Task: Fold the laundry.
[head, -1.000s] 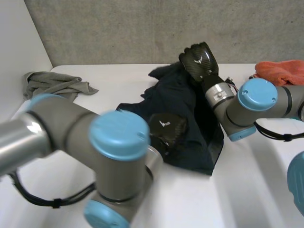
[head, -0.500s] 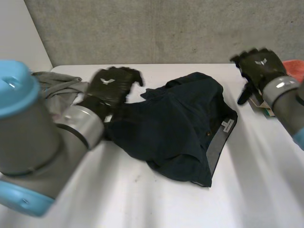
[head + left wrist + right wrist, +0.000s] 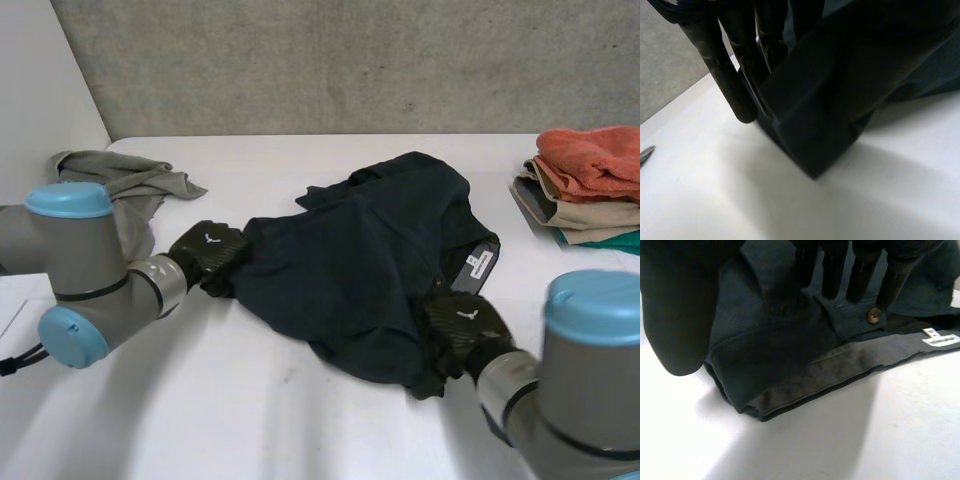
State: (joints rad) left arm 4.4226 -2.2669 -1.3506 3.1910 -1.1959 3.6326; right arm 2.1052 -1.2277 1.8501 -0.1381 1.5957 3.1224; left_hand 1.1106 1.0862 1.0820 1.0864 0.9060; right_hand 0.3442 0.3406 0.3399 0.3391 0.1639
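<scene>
From my remote station, left to right: a crumpled grey cloth (image 3: 120, 180), soft and matte, lies bunched at the far left corner of the smooth white table (image 3: 300, 420), below a rough concrete wall (image 3: 300, 60). The left arm (image 3: 80, 260), grey-jointed with light-blue caps, reaches in low, and its glossy black left hand (image 3: 208, 255) meets the left edge of the dark navy garment (image 3: 370, 250).

In my left wrist view the fingers (image 3: 735, 75) run down at a folded corner of that cloth. The cloth passes between them, pinched and lifted just off the table.

The garment sprawls across the table's middle, a rumpled heap of heavy woven fabric, creased and doubled over itself. A white label (image 3: 475, 264) shows at its right edge. In my right wrist view a small brown button (image 3: 872, 315) sits on the cloth, and a band of paler grey lining (image 3: 840, 370) runs along the near edge.

The right hand (image 3: 462, 325) rests on the garment's near right corner. Its fingers (image 3: 835, 270) lie straight on the cloth just beside the button, the thumb standing apart off the corner, gripping nothing.

Far right, a stack of folded laundry (image 3: 580, 205) carries a nubby orange towel (image 3: 590, 160) on top, well apart from the garment.
</scene>
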